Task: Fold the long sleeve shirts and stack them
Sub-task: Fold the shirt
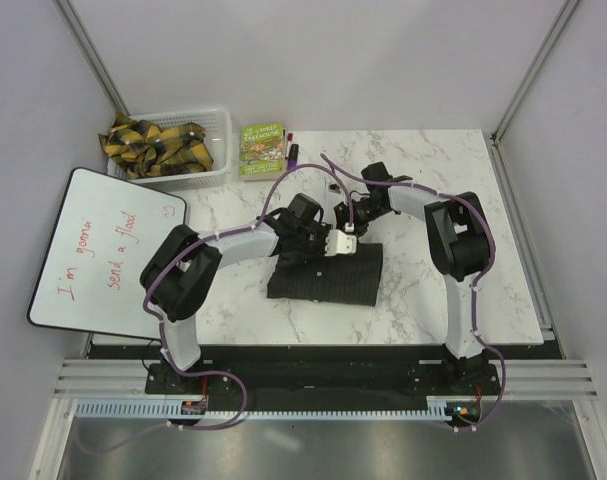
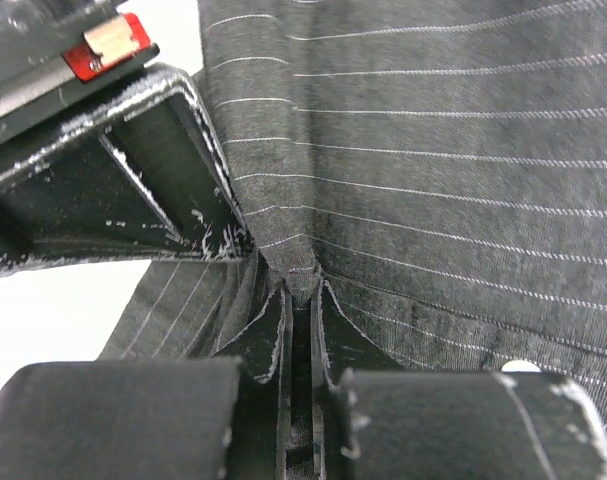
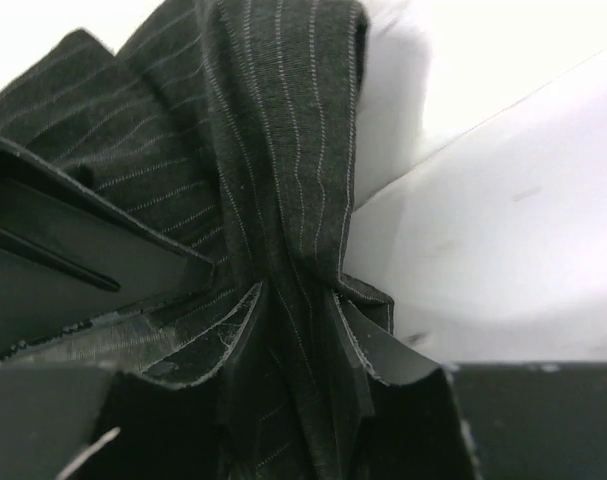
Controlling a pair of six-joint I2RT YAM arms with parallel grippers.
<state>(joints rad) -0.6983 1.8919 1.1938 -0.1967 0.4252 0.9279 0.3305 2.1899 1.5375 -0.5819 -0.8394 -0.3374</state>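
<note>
Pale grey booth walls, metal corner posts. White marble-pattern desk [image 1: 423, 290]. White rounded whiteboard [image 1: 103, 250] overhangs desk's left edge, red handwriting: "I'm gonna send a flood". Black-charcoal pinstriped long sleeve shirt [image 1: 323, 275] folded, mid-desk. White plastic basket [image 1: 208, 150] far left, yellow-black cloth [image 1: 158, 142] inside. Green paperback book [image 1: 262, 149] beside it, title unreadable. Left claw [image 2: 301, 290]: clamped tight on shirt's far edge. Right claw: part open around the cloth.

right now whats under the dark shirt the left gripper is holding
Only the marble table shows around the shirt. The left gripper pinches its cloth, and the right gripper is part open around it; anything beneath it is covered.
</note>
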